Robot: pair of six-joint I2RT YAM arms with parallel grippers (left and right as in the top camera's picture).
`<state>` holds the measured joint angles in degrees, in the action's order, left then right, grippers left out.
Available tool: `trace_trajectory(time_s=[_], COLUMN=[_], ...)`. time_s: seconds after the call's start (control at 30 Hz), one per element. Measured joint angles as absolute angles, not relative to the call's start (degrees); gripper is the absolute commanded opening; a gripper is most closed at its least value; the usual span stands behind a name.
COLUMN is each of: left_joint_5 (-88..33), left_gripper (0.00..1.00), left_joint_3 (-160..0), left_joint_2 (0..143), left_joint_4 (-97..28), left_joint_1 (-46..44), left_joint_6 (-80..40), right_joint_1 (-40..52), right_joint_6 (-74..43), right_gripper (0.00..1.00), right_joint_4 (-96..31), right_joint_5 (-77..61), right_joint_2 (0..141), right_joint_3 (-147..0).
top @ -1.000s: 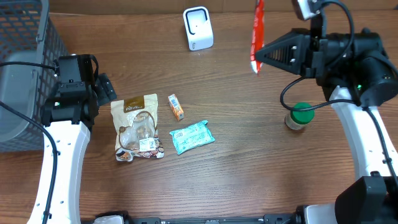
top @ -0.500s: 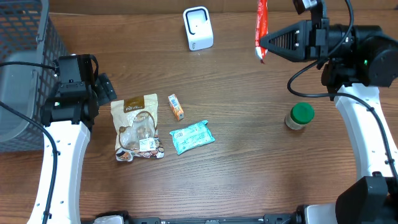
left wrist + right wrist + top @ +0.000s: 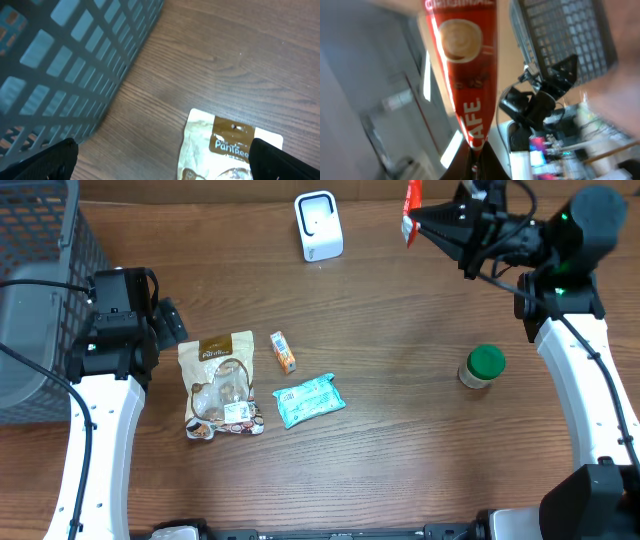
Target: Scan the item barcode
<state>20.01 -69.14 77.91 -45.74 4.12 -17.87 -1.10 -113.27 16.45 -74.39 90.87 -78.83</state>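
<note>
Right jaws clench one end of a red coffee sachet (image 3: 465,75) that sticks out ahead of them. Left jaws gape released, with a brown pouch (image 3: 227,145) lying ahead between them.

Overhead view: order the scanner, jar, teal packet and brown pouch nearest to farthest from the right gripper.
From the right gripper, holding the sachet:
1. Scanner, back edge, centre.
2. Jar, right side.
3. Teal packet, mid-table.
4. Brown pouch, left of centre.
</note>
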Motion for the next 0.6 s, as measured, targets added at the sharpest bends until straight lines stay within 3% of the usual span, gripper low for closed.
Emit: trace_trajectory(time_s=[0.6], left_joint_5=[20.0], left_gripper=[1.0], left_joint_3=[-69.1], left_joint_2=[77.9], left_joint_4=[-45.9], left_joint_1=[4.1], left_joint_6=[-17.9], right_joint_1=[-6.2], right_joint_6=[-115.9], right_gripper=[0.04], right_joint_4=[12.8], right_joint_5=[-72.0], right_joint_2=[90.9], right_joint_3=[-78.5])
